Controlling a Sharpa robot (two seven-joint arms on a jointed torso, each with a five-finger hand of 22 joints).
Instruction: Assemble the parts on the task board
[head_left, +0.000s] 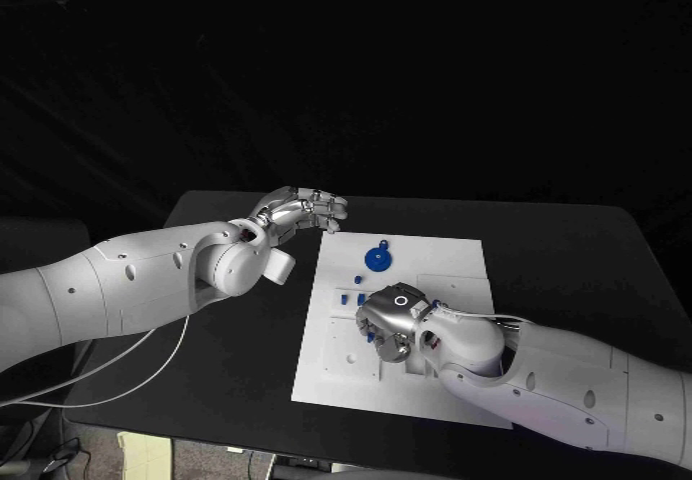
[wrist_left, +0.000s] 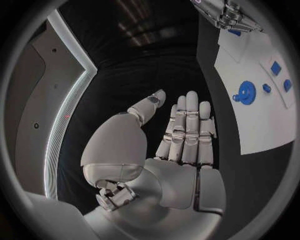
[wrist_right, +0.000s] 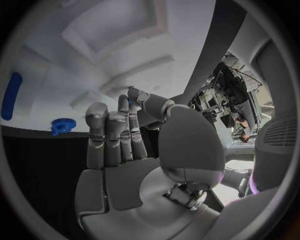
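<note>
Matt white task board (head_left: 433, 300), smooth blue plastic-looking gear (head_left: 378, 260) at its 12 o'clock, matt black table (head_left: 231, 340), silvery metallic-looking left hand (head_left: 300, 212).

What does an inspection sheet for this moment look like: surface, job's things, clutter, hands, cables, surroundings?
Surface: black table, bare around the plate.
Job's things: white task board mid-table; blue gear on its far part; small blue parts near its left edge.
Clutter: nothing seen.
Hands: left hand off the board near the table's far left, fingers partly bent, holding nothing; right hand over the board's middle, whether it holds a part cannot be told.
Cables: pale cable under the left arm.
Surroundings: dark.
</note>
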